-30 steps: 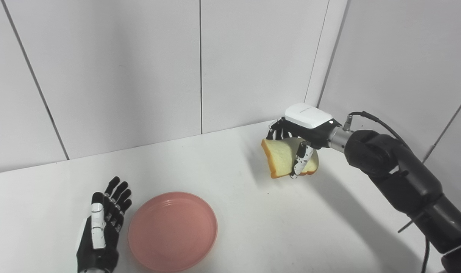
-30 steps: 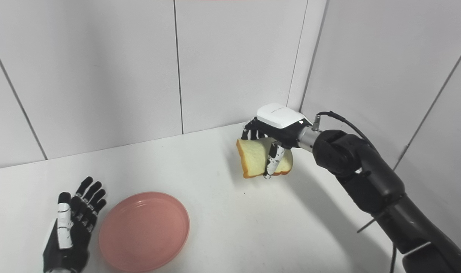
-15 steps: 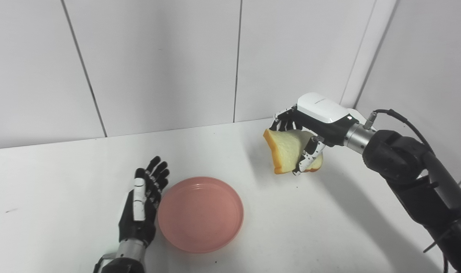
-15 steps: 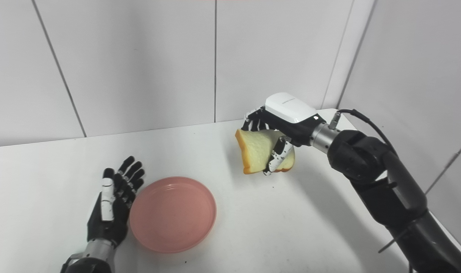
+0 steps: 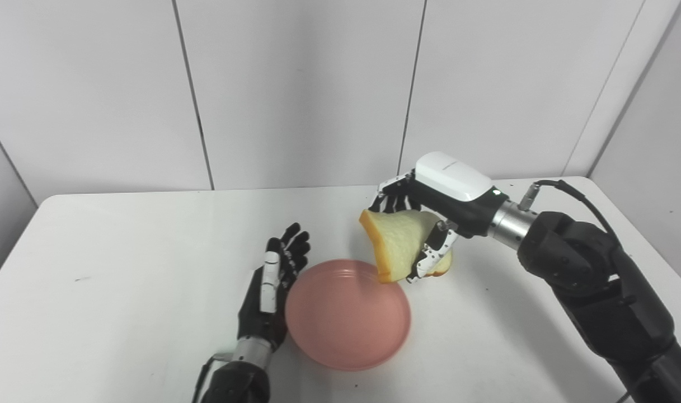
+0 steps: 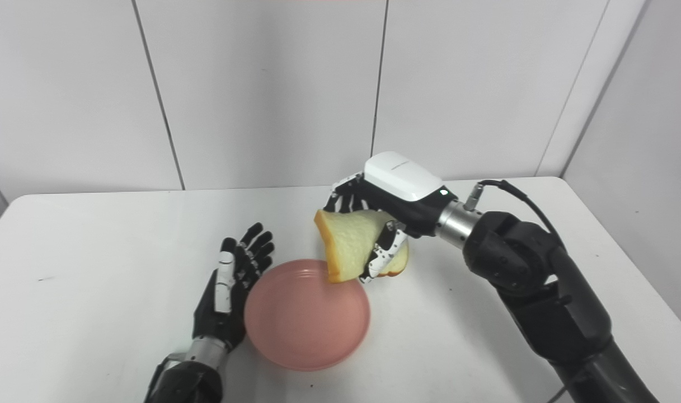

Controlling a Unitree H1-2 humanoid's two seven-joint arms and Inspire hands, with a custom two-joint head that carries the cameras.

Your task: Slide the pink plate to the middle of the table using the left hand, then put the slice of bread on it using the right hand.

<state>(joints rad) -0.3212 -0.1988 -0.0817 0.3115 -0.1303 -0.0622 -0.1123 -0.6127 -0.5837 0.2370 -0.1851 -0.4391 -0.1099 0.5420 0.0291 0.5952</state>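
- Bread: the slice of bread (image 5: 399,246) hangs tilted in the air, one corner pointing down over the far right rim of the pink plate (image 5: 346,319), clear of the plate's surface.
- The right hand (image 5: 430,224) is closed around the slice, fingers curled over its top edge and the thumb pressed against its near face; the palm's white back shell faces up and away.
- The right arm reaches in from the plate's right, forearm sloping upward to a silver wrist collar, with a black cable looping off behind it.
- The left hand (image 6: 228,285) is held thumb side up just beside the plate's left rim, palm toward the plate, fingers straight and slightly spread, holding nothing; whether it touches the rim cannot be told.
- The plate sits on the counter near its middle; it is round, shallow, smooth and matte pink with a low raised rim.
- The slice is pale and spongy-looking on its face, with a golden-brown crust along its edges and one rounded side.
- Both hands are black with white segments on the thumb and finger backs; the arm casings are glossy black.
- The counter is plain white with rounded corners, beyond the plate backed by pale wall panels (image 5: 295,84).
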